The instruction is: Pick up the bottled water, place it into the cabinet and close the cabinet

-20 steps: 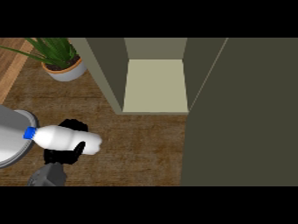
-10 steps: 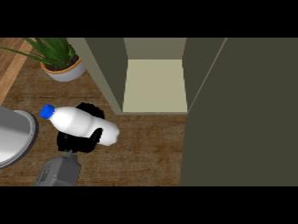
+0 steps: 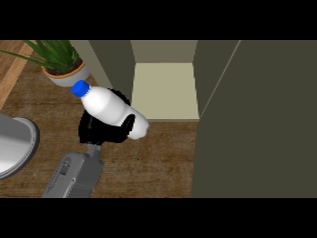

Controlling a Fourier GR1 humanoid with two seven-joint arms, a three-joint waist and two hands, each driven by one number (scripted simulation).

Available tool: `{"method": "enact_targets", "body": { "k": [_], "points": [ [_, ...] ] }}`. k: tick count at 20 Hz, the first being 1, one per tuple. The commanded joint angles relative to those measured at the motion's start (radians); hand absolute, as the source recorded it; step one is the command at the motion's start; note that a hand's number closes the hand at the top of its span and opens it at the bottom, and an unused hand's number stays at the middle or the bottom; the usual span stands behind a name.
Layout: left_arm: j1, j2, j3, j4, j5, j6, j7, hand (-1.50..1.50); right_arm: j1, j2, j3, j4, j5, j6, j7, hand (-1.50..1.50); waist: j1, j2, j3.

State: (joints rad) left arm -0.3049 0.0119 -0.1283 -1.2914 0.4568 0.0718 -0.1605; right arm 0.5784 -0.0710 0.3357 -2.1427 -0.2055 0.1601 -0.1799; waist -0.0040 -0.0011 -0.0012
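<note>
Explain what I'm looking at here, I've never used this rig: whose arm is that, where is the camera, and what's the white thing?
The camera sits in the robot's head and looks steeply down at a wooden counter. The grey forearm rising from the lower edge ends in a black hand; it shows on the view's left, so it is probably the robot's left hand. Its fingers curl round the white thing, a water bottle with a blue cap, held tilted with the cap toward the upper left. Just right of it is the open cabinet, its pale shelf showing, with its dark door swung out on the right. A potted plant stands at the upper left, and a grey metal object lies at the left edge. The other hand is out of view.
</note>
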Motion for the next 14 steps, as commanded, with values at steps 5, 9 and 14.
{"method": "enact_targets", "body": {
  "k": [5, 9, 14],
  "points": [
    [-0.209, -0.007, -0.071, 0.054, -0.095, 0.174, 0.018, 1.5, 0.015, -0.004, -0.014, 0.029, -0.017, 0.012, -0.049, -1.5, -0.023, 0.002, 0.002],
    [-0.29, 0.011, -0.059, 0.107, -0.143, 0.237, 0.038, 1.5, -0.019, 0.008, 0.021, 0.006, -0.013, -0.009, 0.016, -1.5, -0.038, 0.006, 0.002],
    [-0.304, 0.023, -0.078, 0.114, -0.203, 0.317, 0.044, 1.5, -0.013, -0.023, -0.015, 0.033, -0.036, 0.027, -0.014, -1.5, -0.051, 0.008, 0.002]
  ]
}}
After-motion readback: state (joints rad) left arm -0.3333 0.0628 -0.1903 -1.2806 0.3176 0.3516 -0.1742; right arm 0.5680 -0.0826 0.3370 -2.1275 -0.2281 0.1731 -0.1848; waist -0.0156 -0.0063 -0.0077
